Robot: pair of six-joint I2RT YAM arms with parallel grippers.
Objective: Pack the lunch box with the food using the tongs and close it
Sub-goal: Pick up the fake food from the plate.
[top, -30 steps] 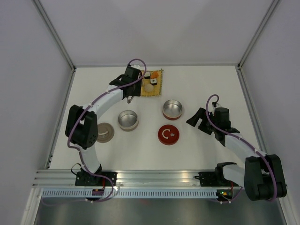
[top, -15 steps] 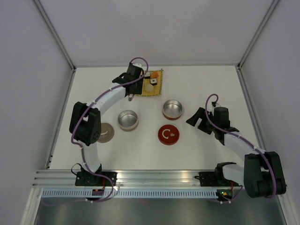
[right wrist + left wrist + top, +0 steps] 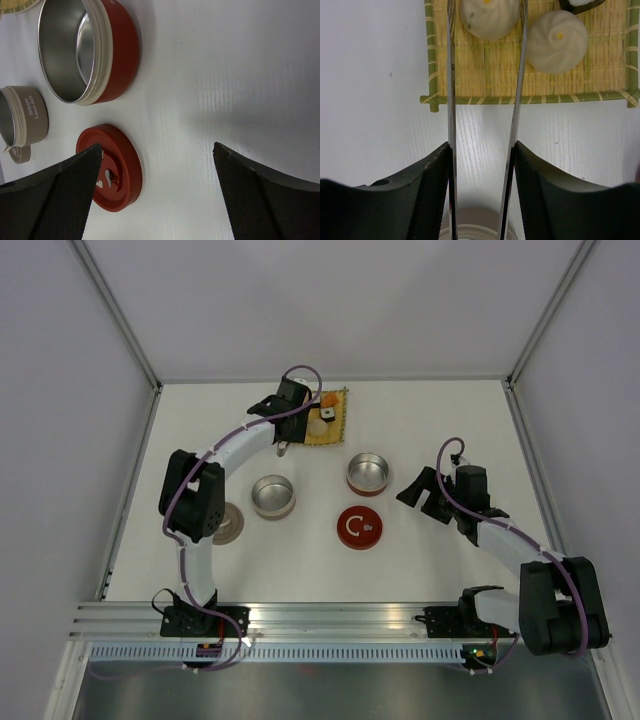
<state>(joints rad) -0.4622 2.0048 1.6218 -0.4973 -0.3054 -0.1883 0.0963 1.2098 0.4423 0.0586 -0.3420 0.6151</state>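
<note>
Tongs (image 3: 451,75) are clamped in the left gripper (image 3: 482,150), with the fingers (image 3: 432,190) pressed on the outer sides of both arms. The tips are held apart, straddling a white bun (image 3: 490,17) on the bamboo mat (image 3: 485,70); contact with the bun can't be confirmed. A second bun (image 3: 557,42) is seen just to the right, outside the tongs. The right gripper (image 3: 156,147) is spread wide and holds nothing, over the table (image 3: 225,75) near the uncovered red tin (image 3: 117,50) and the red lid (image 3: 112,170).
</note>
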